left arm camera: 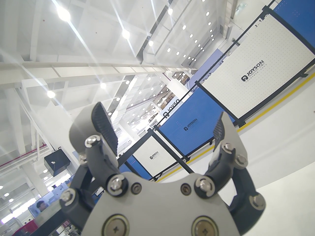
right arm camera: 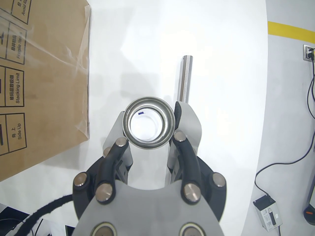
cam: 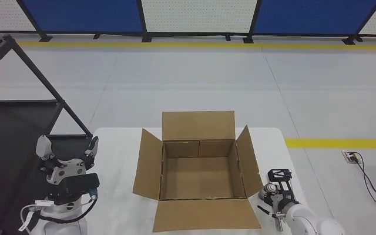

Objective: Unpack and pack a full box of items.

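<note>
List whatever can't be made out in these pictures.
Near end of the metal rod: hidden behind a finger of the right gripper, right wrist view.
Underside and depth of the metal ring in that gripper: seen from straight above, right wrist view; whether it touches the table is unclear.
Near inner wall of the box: hidden by its own front edge, top view.

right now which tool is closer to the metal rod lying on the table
Right. The right tool, holding a metal ring, sits right beside the metal rod. The left tool is on the other side of the open box, pointing upward.
</note>
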{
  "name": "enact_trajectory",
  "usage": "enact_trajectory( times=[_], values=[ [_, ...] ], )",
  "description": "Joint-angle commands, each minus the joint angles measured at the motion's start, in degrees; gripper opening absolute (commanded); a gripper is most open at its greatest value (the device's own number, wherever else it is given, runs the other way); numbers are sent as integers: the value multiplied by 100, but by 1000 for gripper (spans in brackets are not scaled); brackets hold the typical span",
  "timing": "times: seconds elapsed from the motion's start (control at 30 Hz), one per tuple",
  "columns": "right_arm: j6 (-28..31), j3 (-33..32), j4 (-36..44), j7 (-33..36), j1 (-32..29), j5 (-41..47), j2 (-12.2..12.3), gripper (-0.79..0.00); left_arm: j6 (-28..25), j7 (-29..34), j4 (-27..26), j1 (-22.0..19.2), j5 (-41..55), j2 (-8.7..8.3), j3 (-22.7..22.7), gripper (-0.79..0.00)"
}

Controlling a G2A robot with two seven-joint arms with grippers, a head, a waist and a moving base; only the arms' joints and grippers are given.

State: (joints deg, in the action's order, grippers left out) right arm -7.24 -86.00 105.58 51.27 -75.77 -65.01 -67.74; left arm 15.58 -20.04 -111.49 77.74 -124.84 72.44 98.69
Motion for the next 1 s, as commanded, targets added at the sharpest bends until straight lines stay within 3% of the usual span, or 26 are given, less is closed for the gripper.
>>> enact_trajectory(
  times=[0.0, 0.07, 0.57, 0.67, 0.97],
  values=[
    [-9, 6, -30, 5, 10, 3, -1, -683, 0, 0, 0, 0, 0, 0, 0, 0],
    [-13, 15, -63, 12, 23, 16, -3, -566, 0, 0, 0, 0, 0, 0, 0, 0],
    [-3, 3, -39, 75, 14, 16, 2, -397, 0, 0, 0, 0, 0, 0, 0, 0],
    [19, -10, 61, 74, -29, 31, 4, -222, 0, 0, 0, 0, 0, 0, 0, 0],
    [32, -360, 889, -36, -413, 109, 34, -89, 0, 0, 0, 0, 0, 0, 0, 0]
  ],
)
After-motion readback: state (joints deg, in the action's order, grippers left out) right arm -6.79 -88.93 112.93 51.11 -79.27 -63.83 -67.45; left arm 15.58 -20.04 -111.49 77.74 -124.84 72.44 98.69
